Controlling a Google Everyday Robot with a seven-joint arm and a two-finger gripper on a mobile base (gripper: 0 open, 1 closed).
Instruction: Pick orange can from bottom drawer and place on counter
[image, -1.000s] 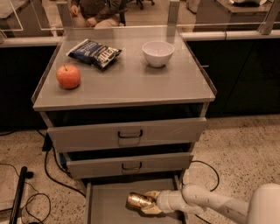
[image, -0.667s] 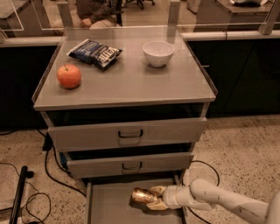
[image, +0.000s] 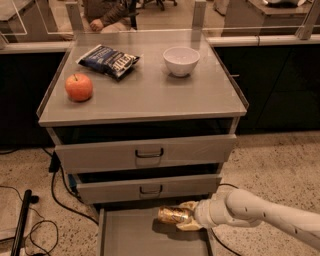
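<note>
The orange can lies sideways, held a little above the grey floor of the open bottom drawer. My gripper reaches in from the right and is shut on the can's right end, its pale fingers above and below it. The counter is the flat grey top of the cabinet, well above the can.
On the counter sit an orange-red apple at the left, a dark blue chip bag at the back and a white bowl at the right. Two drawers with dark handles jut out above the can. Black cables lie on the floor left.
The gripper has lifted the can and carried it up and back toward the cabinet front; the view has not shifted.
</note>
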